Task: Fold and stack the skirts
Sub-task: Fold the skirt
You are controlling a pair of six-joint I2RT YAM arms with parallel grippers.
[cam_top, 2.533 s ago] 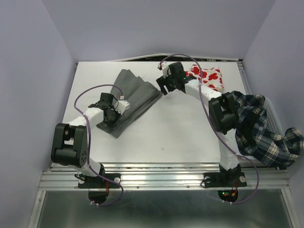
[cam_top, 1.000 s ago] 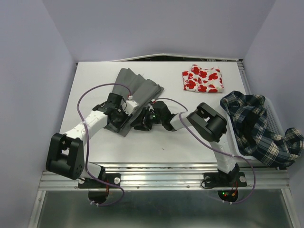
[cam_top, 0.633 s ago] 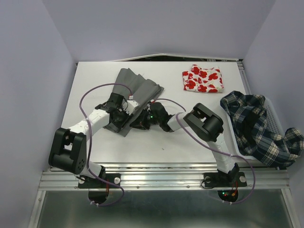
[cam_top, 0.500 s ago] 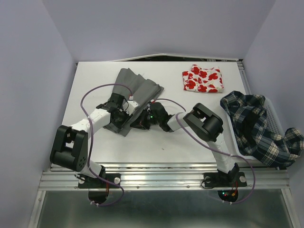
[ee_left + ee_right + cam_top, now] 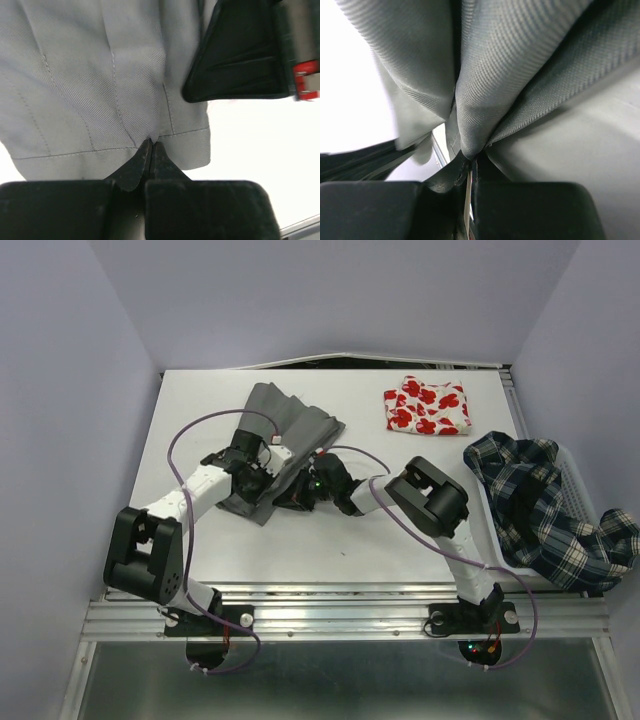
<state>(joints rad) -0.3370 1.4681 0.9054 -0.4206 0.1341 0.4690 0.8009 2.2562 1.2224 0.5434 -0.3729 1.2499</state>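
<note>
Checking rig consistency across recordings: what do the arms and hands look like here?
The left arm and right arm have white links and bulky black joints, each trailed by a looping purple cable. The left hand and right hand have black tapered fingers; a red tag marks the right one.

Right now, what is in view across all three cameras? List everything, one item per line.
plain grey cloth skirt: one, grey, left of the table's middle
white cloth skirt with red blotchy print: one, white and red, folded, far right of table
plaid cloth skirt: one, navy, green and white, draped over the basket
white plastic mesh basket: one, white, at the table's right side
white table: one, white
left gripper: one, black, shut on grey skirt's hem
right gripper: one, black, shut on a grey skirt fold
</note>
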